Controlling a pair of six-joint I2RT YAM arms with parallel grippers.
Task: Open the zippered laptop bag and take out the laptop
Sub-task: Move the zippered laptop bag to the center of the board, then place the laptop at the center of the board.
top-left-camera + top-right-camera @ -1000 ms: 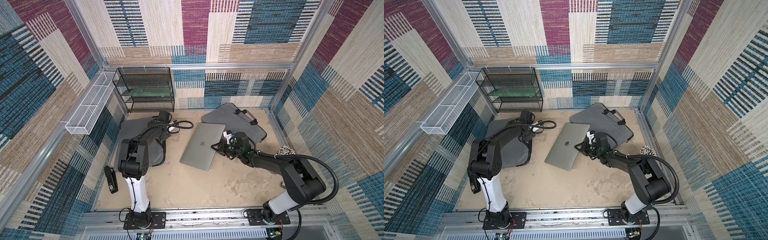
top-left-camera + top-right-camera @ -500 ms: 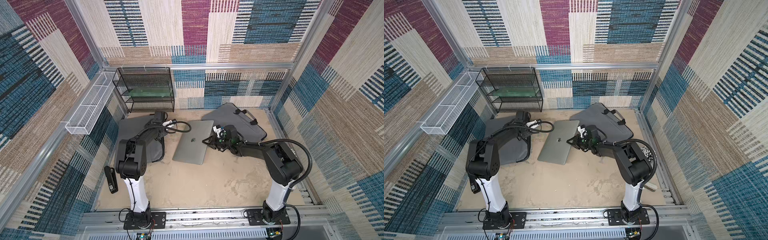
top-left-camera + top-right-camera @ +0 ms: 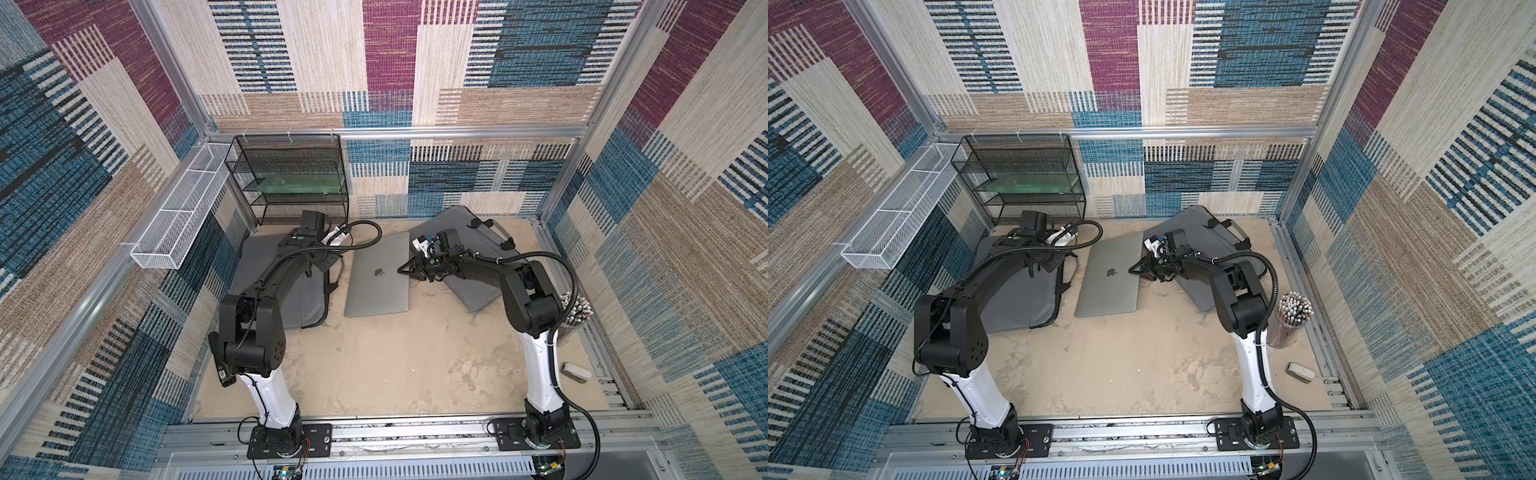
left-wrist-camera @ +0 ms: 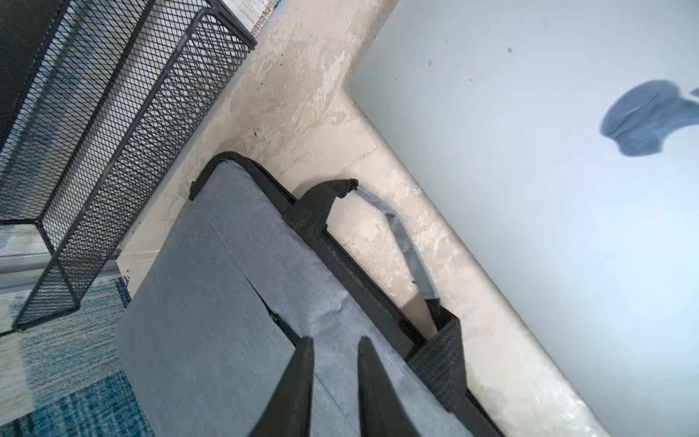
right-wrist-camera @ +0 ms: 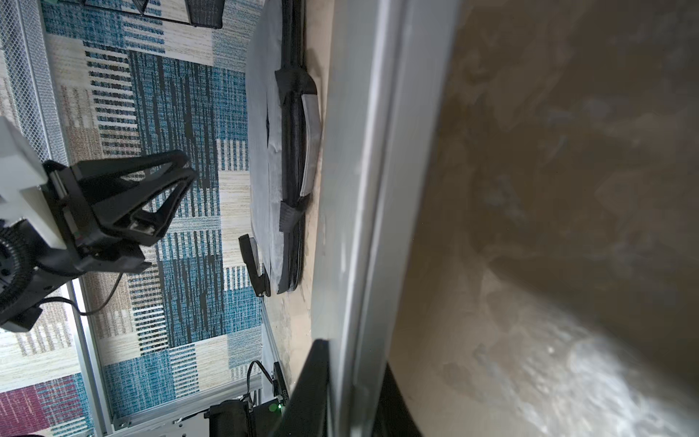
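The closed silver laptop (image 3: 378, 286) is tilted with its right edge held off the table (image 3: 374, 365), its long axis running front to back. It sits between the left grey bag (image 3: 305, 301) and the right grey bag (image 3: 478, 232). The right pincer (image 3: 401, 269) is clamped on its right edge. The left pincer (image 4: 334, 342) hangs slightly apart over the left grey bag.

Two laptop bags (image 3: 308, 303) (image 3: 461, 220), one laptop (image 3: 378, 286)

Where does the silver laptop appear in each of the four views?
Both top views: laptop tilted, right edge raised, mid-scene.
Left wrist: laptop lid, logo showing, filling one side.
Right wrist: laptop edge-on, running through mid-picture.
Shared landmark: the grey bag whose handle faces it.
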